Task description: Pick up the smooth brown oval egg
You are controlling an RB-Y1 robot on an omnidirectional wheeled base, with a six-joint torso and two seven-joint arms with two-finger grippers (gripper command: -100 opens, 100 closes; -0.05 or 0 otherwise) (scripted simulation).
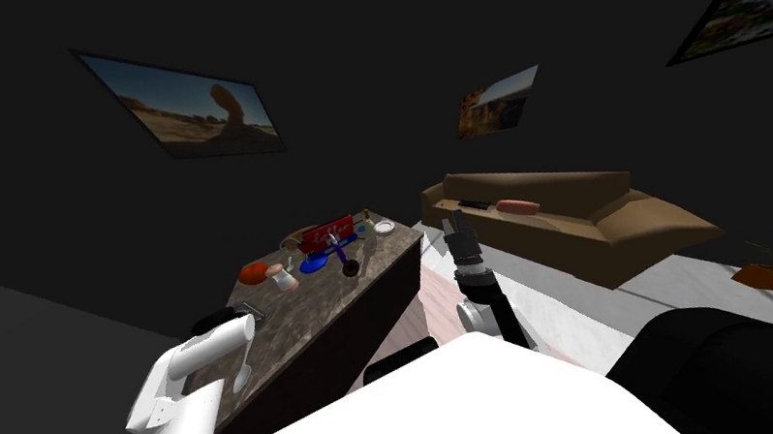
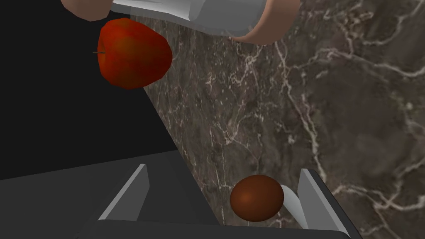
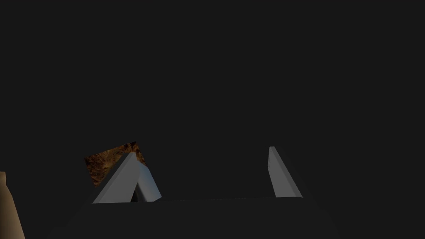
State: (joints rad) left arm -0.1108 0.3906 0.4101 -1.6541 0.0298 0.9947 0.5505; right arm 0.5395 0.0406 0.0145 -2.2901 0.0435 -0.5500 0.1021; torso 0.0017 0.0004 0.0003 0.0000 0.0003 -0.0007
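A dark room has three pictures, one brown sofa and one marble worktop. The right gripper is up near the sofa.

The left gripper has two fingers open over the worktop. One brown egg lies between them, close to one finger. One red apple sits at the edge.

The right gripper's two fingers are open too.
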